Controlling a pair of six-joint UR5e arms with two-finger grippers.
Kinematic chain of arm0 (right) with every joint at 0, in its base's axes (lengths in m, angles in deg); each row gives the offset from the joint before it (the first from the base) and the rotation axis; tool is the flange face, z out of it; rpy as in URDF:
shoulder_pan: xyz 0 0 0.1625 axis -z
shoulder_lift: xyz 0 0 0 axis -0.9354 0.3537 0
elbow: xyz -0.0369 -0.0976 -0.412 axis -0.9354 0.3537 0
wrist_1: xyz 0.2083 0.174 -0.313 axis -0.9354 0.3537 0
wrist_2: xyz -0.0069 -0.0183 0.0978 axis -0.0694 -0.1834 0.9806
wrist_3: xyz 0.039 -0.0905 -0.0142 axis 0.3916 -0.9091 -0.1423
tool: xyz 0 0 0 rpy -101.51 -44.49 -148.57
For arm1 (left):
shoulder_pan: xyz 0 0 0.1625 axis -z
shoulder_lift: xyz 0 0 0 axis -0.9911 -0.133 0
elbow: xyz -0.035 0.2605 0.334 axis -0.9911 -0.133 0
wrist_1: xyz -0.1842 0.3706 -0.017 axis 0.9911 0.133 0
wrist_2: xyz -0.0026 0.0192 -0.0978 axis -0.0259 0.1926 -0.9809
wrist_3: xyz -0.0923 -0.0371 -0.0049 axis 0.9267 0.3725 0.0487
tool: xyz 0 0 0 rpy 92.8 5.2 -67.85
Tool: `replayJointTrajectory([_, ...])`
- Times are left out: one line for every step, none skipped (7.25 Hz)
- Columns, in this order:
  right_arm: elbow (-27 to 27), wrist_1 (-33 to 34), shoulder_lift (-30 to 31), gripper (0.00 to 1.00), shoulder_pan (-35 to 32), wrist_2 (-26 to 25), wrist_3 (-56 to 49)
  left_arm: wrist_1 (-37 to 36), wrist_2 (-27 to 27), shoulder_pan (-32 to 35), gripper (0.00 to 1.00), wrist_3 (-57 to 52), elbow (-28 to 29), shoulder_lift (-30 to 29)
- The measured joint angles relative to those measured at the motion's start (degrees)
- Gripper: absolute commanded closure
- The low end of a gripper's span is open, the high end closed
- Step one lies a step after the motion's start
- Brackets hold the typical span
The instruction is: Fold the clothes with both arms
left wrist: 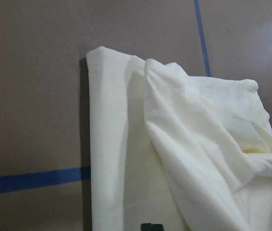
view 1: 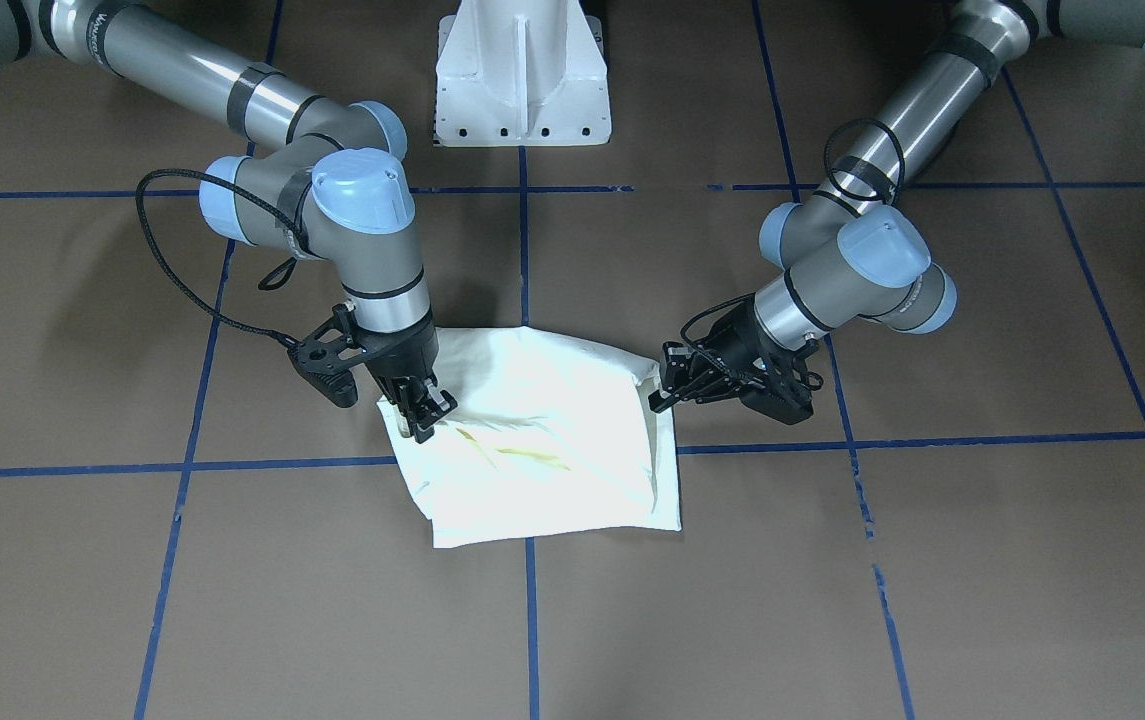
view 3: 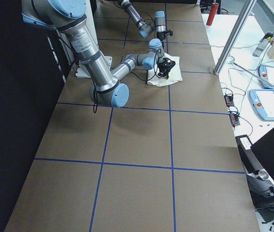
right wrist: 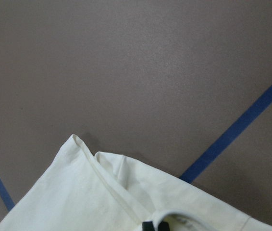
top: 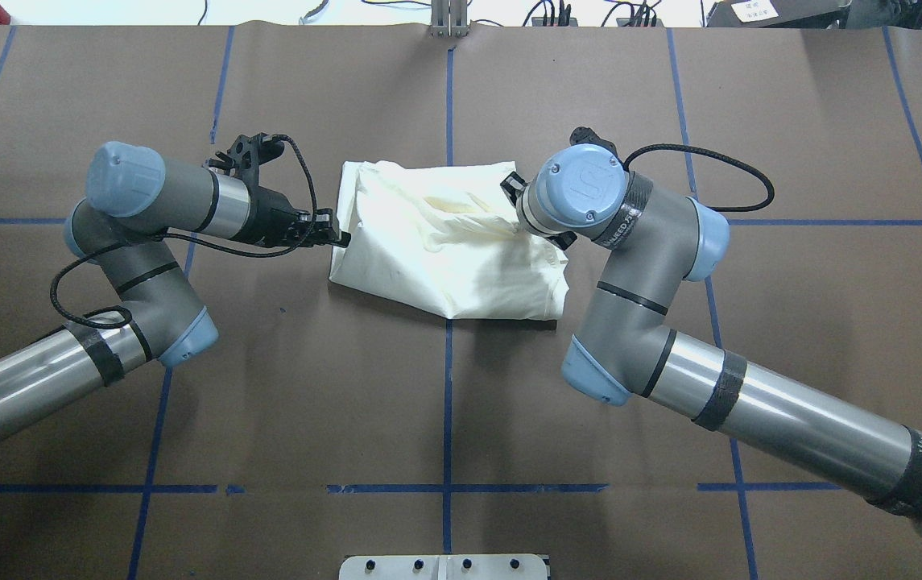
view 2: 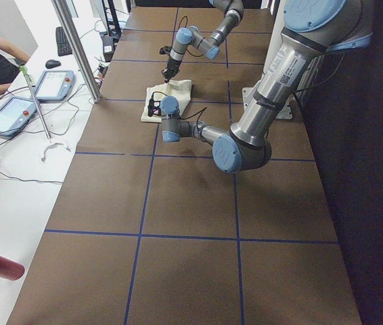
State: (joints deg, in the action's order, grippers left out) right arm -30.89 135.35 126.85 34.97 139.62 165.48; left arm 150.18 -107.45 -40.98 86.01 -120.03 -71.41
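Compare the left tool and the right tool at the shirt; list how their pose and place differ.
The left tool is tilted, pointing down and sideways at the T-shirt; the right tool points steeply down. The left tool sits at the T-shirt's side edge; the right tool is over the cloth near a corner. Both are black, on opposite sides of the T-shirt.

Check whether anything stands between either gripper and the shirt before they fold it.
Nothing visible does. The left gripper is at one side edge of the T-shirt, and the right gripper is down on the opposite corner. No other object shows on the table next to the cloth.
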Motion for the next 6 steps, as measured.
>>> replayJointTrajectory([0.0,0.0,0.0,1.00,0.0,0.0,0.0,0.8,-0.4,0.0,1.00,1.1,0.4,0.0])
replayJointTrajectory([-0.1,0.0,-0.1,1.00,0.0,0.0,0.1,2.0,-0.6,-0.1,1.00,2.3,0.8,-0.1])
replayJointTrajectory([-0.1,0.0,-0.1,1.00,0.0,0.0,0.1,3.8,-0.6,-0.1,1.00,3.8,1.2,-0.2])
replayJointTrajectory([-0.1,0.0,-0.1,1.00,0.0,0.0,0.1,5.8,-0.7,-0.2,1.00,5.1,1.7,-0.3])
replayJointTrajectory([-0.1,0.0,0.0,1.00,0.0,0.0,0.1,7.8,-0.7,-0.5,1.00,5.9,2.2,-0.3])
replayJointTrajectory([-0.1,0.0,0.0,1.00,0.0,0.0,0.0,9.8,-0.8,-1.2,1.00,6.4,2.6,0.0])
